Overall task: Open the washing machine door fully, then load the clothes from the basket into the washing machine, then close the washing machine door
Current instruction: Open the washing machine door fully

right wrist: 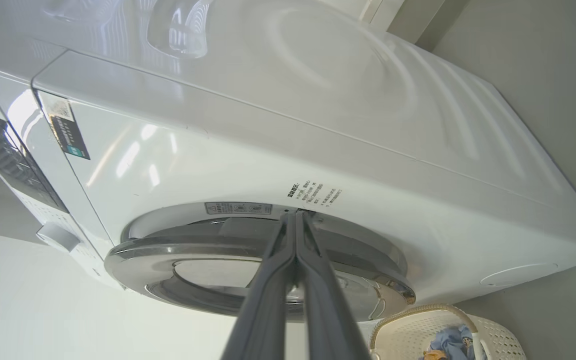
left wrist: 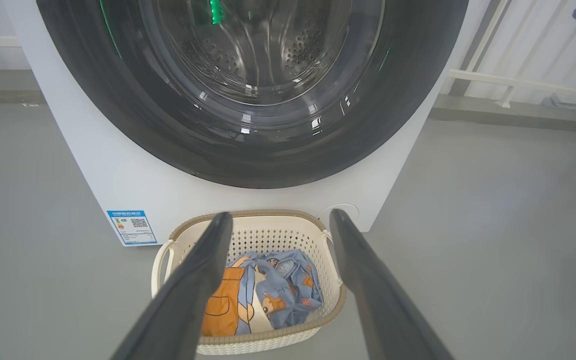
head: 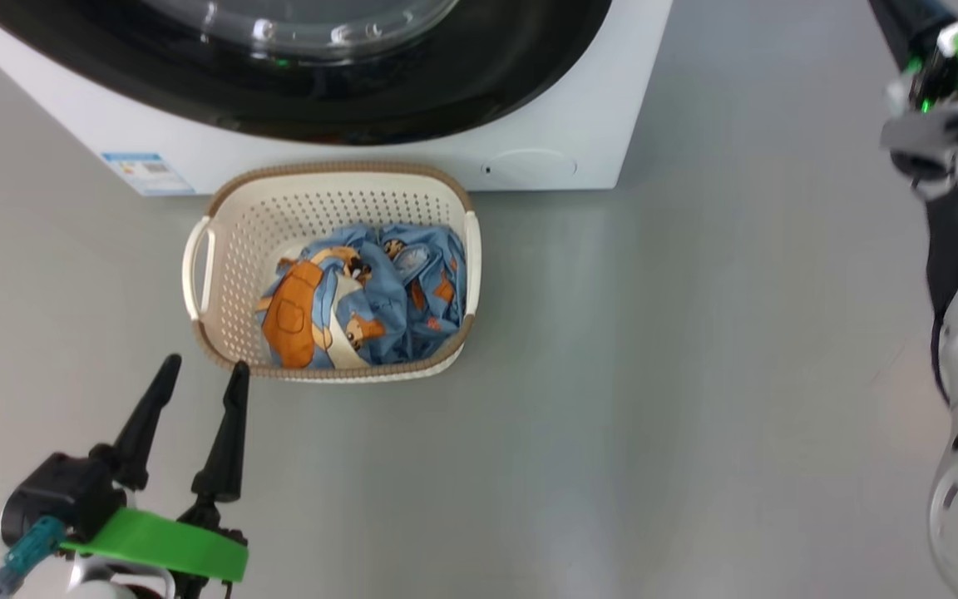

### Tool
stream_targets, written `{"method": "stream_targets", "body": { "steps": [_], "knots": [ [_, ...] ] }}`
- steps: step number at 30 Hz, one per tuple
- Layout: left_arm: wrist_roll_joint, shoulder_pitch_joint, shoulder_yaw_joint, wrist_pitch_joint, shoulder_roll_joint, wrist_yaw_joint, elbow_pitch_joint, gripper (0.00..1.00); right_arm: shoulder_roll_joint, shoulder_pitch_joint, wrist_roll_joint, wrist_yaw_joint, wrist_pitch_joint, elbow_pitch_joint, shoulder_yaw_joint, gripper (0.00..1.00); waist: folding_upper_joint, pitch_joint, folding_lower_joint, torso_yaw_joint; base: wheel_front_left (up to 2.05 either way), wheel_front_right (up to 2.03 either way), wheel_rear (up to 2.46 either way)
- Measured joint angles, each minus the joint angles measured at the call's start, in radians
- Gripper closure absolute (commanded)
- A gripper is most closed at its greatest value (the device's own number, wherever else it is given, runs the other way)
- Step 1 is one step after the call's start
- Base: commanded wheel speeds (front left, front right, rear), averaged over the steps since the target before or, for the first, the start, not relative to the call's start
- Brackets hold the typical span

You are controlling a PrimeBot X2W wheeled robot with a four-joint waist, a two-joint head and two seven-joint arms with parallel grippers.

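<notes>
At rim of door (right wrist: 178,250), right tool (right wrist: 296,214) closed, empty (left tool (head: 204,366) wide apart)

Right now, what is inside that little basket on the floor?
One small bundle of clothes: light blue fabric with cartoon figures and a large orange patch, lying in the cream basket. Whatever may lie beneath the bundle is covered, so I cannot tell.
</notes>
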Motion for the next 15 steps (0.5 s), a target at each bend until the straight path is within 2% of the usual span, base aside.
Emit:
{"method": "stream_targets", "body": {
  "steps": [7, 15],
  "knots": [
    [-0.010, -0.024, -0.023, 0.000, 0.001, 0.000, -0.002, 0.00, 0.010, -0.089, -0.011, 0.000, 0.112, 0.031, -0.014, 1.00, 0.0000, 0.041, 0.0000, 0.017, 0.00, 0.00, 0.00],
    [-0.023, -0.064, -0.057, 0.000, -0.002, 0.000, -0.002, 0.00, 0.032, -0.210, -0.097, 0.000, 0.125, 0.068, -0.049, 1.00, 0.0000, 0.079, 0.0000, 0.048, 0.00, 0.00, 0.00]
  ]
}}
